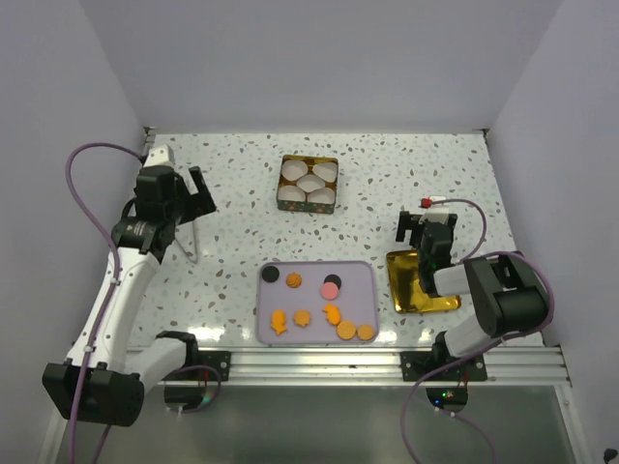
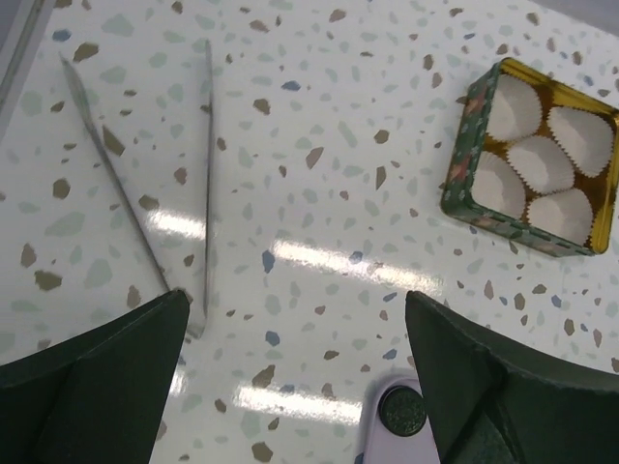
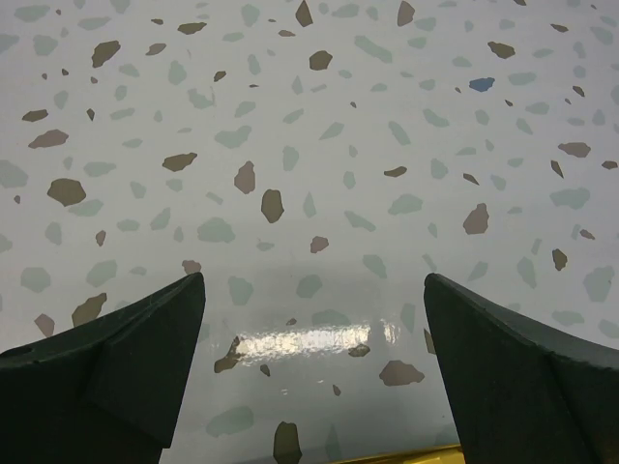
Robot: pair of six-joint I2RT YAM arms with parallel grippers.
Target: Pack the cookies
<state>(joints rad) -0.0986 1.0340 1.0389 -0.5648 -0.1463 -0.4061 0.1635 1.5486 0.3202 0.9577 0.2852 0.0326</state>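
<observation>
You'll find the cookies point(image 1: 332, 312) lying loose on a lavender tray point(image 1: 363, 280) at the near middle of the speckled table point(image 1: 242, 164), between the two arm bases. Most are orange-tan rounds and shaped pieces, gathered toward the tray's near edge. A black round point(image 1: 271, 275) sits at the far left corner, and a pink round point(image 1: 330, 290) lies near the centre, touching a second dark one.

Beyond the tray, well apart from it, stands a square tin point(image 1: 309, 184) with five white fluted paper cups point(image 1: 309, 182) inside and no cookie in any of them. A gold lid point(image 1: 411, 290) lies flat just right of the tray, partly under the right arm.

Your left gripper point(image 2: 295, 304) hangs above the table's left side with its fingers spread wide and nothing between them. Metal tweezers point(image 2: 206, 174) lie on the table just beneath it. Your right gripper point(image 3: 314, 280) hovers past the lid's far edge, fingers also parted and holding nothing, over bare tabletop.
</observation>
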